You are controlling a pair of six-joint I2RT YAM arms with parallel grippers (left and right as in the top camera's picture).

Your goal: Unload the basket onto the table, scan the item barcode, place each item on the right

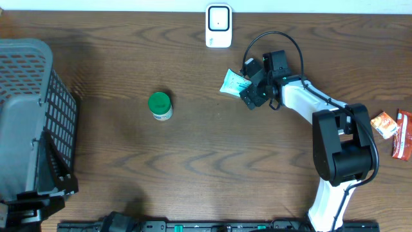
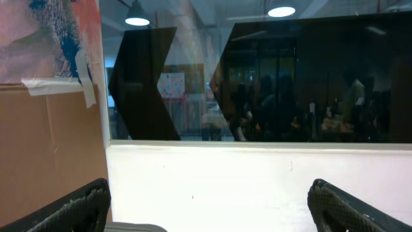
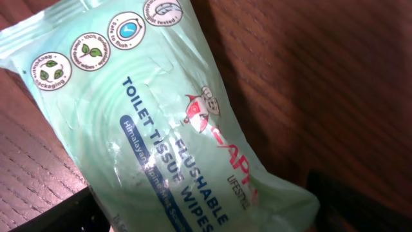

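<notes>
right wrist view: wipes packet (image 3: pixel 161 129) lies inside the wide-spread right pincer (image 3: pixel 203 209), not yet clamped.

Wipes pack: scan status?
Done: the right end effector is at the wipes pack, with a finger on either side of it. In hand: the grasp. The pack lies on the table and no firm clamp is evident. Left: lift the pack and show its barcode to the scanner; no barcode is in view. The left end effector is open and holds nothing.
</notes>
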